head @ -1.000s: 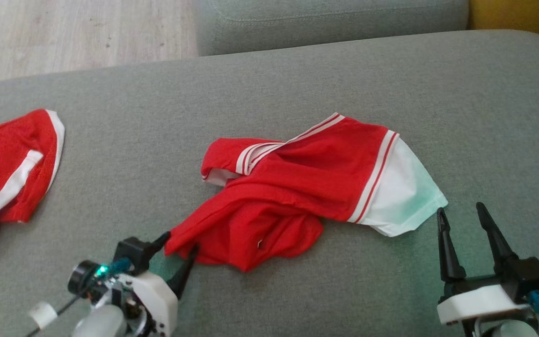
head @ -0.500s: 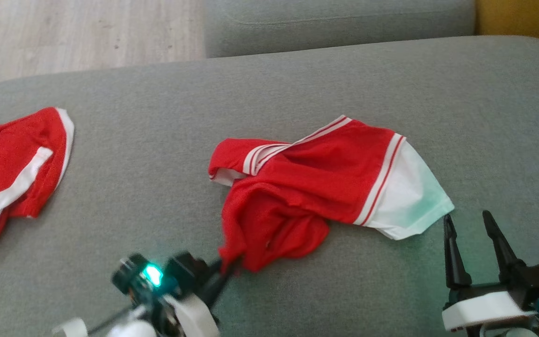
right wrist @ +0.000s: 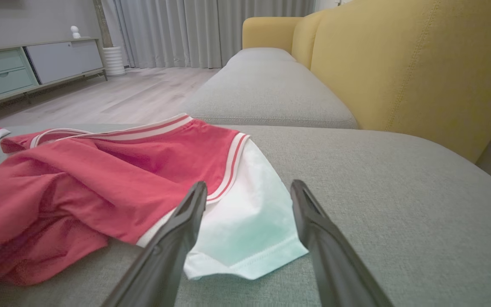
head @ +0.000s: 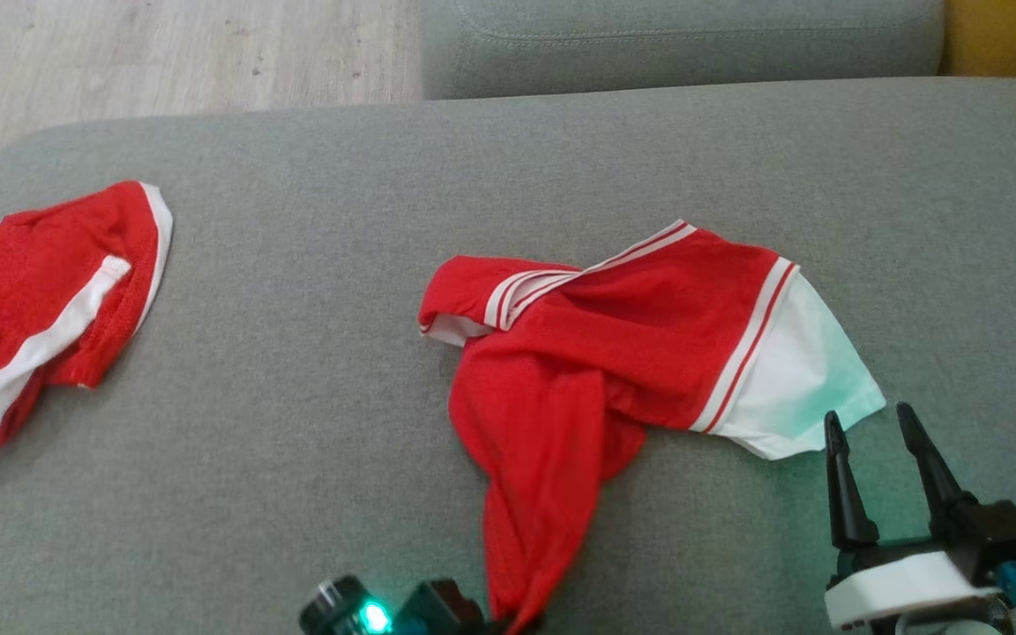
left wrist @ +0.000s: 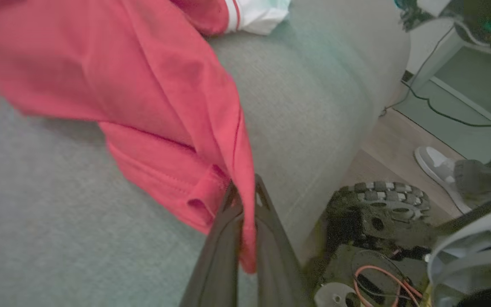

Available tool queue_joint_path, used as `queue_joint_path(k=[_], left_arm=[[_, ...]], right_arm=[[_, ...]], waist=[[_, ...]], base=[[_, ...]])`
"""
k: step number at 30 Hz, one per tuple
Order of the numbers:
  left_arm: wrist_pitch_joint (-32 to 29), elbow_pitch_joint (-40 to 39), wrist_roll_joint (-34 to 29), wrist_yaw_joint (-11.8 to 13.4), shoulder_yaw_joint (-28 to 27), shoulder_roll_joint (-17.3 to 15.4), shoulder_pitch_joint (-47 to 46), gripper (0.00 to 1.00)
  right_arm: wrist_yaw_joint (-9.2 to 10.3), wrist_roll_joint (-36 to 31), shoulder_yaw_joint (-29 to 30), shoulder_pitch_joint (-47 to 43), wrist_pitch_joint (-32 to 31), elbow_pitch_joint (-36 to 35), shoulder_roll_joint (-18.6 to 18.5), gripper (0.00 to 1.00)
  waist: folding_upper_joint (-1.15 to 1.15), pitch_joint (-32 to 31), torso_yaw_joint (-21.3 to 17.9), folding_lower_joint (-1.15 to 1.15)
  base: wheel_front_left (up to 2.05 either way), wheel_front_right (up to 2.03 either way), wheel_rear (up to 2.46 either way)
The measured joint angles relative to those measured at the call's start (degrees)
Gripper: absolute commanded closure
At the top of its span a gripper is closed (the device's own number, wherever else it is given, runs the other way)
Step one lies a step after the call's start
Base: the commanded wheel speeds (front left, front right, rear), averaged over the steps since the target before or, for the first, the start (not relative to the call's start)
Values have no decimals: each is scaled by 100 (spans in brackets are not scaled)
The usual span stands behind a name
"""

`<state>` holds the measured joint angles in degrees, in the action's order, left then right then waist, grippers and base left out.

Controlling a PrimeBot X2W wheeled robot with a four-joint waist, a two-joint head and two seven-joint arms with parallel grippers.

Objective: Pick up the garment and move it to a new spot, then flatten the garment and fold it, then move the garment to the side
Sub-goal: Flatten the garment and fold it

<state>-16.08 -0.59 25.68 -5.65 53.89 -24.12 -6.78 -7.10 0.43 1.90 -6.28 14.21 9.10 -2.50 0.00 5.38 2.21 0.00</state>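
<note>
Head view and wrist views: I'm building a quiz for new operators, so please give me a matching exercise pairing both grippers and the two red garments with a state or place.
Things:
1. left gripper
2. right gripper
3. middle garment
4. second red garment

States or places:
A. lies untouched at the left end of the cushion
B. open, tips beside the white sleeve
C. shut on red cloth
D. one corner stretched toward the near edge

Pairs: 1-C, 2-B, 3-D, 4-A

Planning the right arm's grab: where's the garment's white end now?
Head view, right side: the white end lies on the cushion just beyond the open right end effector.
</note>
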Motion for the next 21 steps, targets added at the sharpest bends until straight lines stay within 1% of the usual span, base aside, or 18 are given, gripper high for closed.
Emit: queue_joint_path(k=[1,2,3,5,7,11,12,13,14,15,17,18,19,20,21], left_arm=[[0,87,8,-23,59,40,32,100],[8,227,111,-40,100,116,103,58],[53,257,186,-37,81,144,146,0],[62,245,602,-32,-73,219,256,0],[66,71,981,-3,-265,257,378,0],[54,-725,1991,3,-721,276,563,0],[108,-913,2109,48,-901,285,565,0],[183,-1004,2111,178,-1099,281,542,0],[183,-1004,2111,178,-1099,281,542,0],[231,-992,2025,320,-1258,247,475,0],[474,-699,1798,579,-1564,223,285,0],[633,-469,1797,703,-1738,304,185,0],[764,-204,1831,779,-1866,407,80,0],[868,55,1836,803,-1909,520,-26,0],[956,591,1919,816,-1924,802,-193,0]], right_arm=[[0,0,1,1,0,24,0,0],[0,0,0,0,0,71,0,0],[0,0,5,1,0,86,0,0],[0,0,10,1,0,109,0,0],[0,0,14,2,0,122,0,0],[0,5,16,9,0,126,0,0],[0,5,15,17,0,125,0,0],[0,5,22,27,0,125,0,0],[0,5,22,27,0,125,0,0],[0,5,22,33,0,124,0,0],[0,7,10,54,0,125,0,0],[0,7,-5,82,0,129,0,0],[0,7,-12,116,0,131,0,0],[0,8,-32,143,0,135,0,0],[0,11,-97,207,0,162,0,0]], waist=[[0,-5,-12,0],[0,-10,-43,0],[0,-10,-60,0],[0,-13,-99,0],[0,-19,-145,0],[0,12,-243,0],[0,22,-266,0],[0,34,-287,0],[0,34,-287,0],[0,47,-307,0],[0,76,-352,0],[0,89,-377,0],[0,100,-407,0],[0,110,-440,0],[0,135,-516,0]], base=[[0,0,0],[0,0,0],[0,0,0],[0,0,0],[0,0,0],[0,0,0],[0,0,0],[0,0,0],[0,0,0],[0,0,0],[0,0,0],[0,0,0],[0,0,0],[0,0,0],[0,0,0]])
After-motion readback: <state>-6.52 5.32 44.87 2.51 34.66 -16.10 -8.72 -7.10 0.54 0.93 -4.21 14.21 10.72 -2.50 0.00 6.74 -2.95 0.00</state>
